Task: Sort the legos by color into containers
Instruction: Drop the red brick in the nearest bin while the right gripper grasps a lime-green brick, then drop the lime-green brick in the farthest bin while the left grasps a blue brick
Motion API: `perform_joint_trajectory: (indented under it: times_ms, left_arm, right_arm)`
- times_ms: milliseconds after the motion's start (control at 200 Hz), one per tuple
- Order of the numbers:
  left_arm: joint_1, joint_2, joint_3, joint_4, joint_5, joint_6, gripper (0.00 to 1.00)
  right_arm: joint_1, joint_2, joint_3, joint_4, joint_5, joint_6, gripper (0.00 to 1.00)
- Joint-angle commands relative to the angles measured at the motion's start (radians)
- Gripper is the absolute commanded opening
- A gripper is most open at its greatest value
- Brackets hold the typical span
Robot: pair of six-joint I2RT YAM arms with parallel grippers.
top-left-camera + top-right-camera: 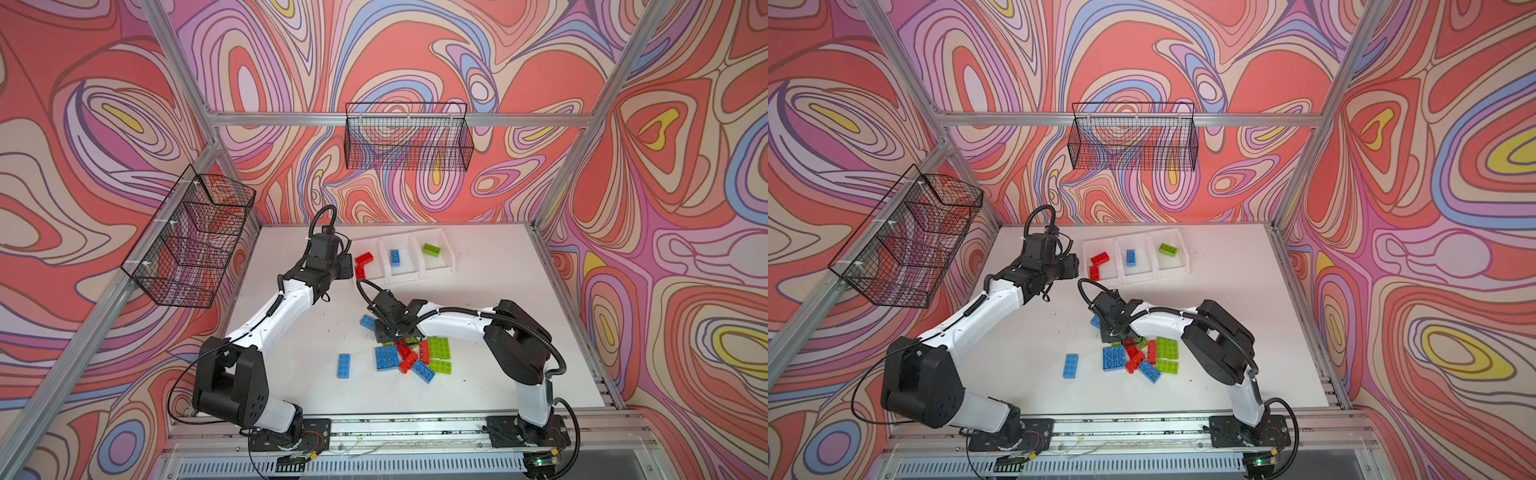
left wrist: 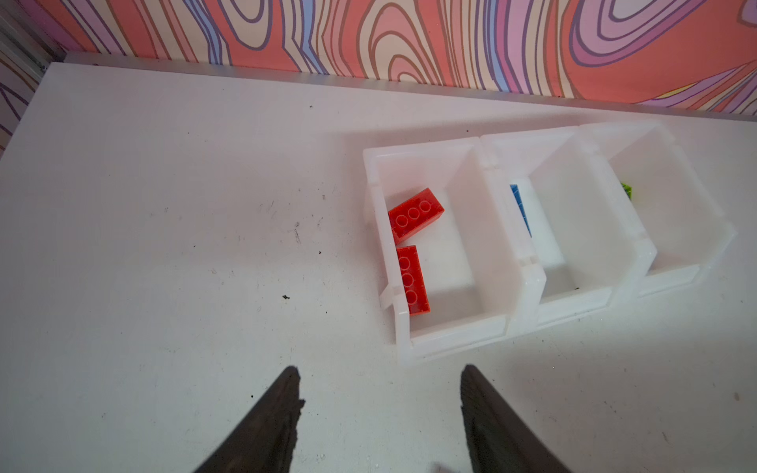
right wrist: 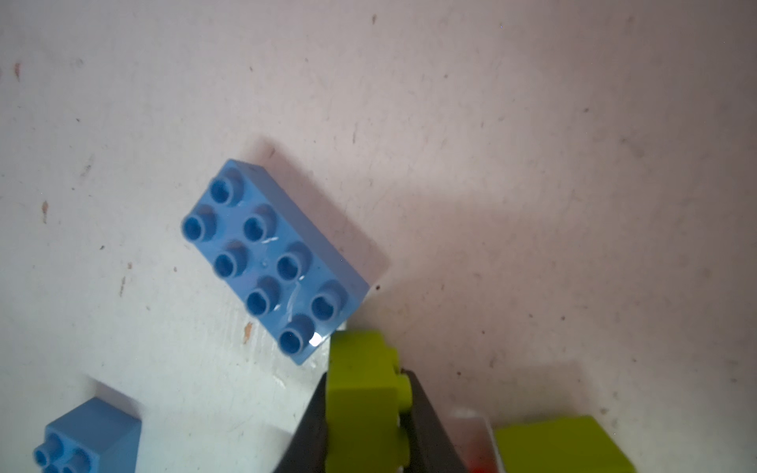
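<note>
My right gripper point(image 3: 368, 372) is clamped on a green brick point(image 3: 360, 409) at the edge of the pile point(image 1: 415, 357), low over the table point(image 1: 498, 332). My left gripper point(image 2: 380, 368) hangs open and empty just in front of the bins point(image 2: 422, 145).

The job now, as I judge it, is to lift this brick and drop it in the end bin point(image 1: 438, 272), where one green piece point(image 1: 431, 249) already lies. A blue brick point(image 3: 274, 258) sits just beside my fingertips, corner nearly touching the green one, so I should rise straight up before swinging away or I may drag it along. The grip looks to be near one end of the brick, so a slow carry and a low release over the bin would be wise. My left arm is parked near the bin with two red bricks point(image 2: 414, 213), so I should keep to the far side of the row.

In both top views my own wrist covers the grasp. The right wrist view cuts off the brick's lower part, so I cannot tell how deep it sits or whether it has left the table. From the left wrist, the bin walls hide most of the blue and green pieces inside.
</note>
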Motion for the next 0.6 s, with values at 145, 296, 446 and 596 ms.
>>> perform_joint_trajectory:
  times_ms: [145, 296, 446, 596]
  left_arm:
    - [0.007, -0.085, -0.069, -0.053, 0.001, 0.002, 0.65]
    - [0.007, -0.157, -0.134, -0.089, 0.006, -0.01, 0.65]
    - [0.007, -0.232, -0.205, -0.144, 0.018, -0.051, 0.65]
    - [0.004, -0.325, -0.309, -0.182, 0.035, -0.116, 0.66]
  right_arm:
    - [-0.051, -0.098, 0.042, -0.029, 0.115, -0.032, 0.18]
    - [-0.169, -0.175, 0.074, -0.01, 0.148, -0.102, 0.18]
    - [-0.305, -0.19, 0.141, -0.019, 0.176, -0.206, 0.18]
    - [-0.465, -0.146, 0.195, 0.011, 0.136, -0.286, 0.19]
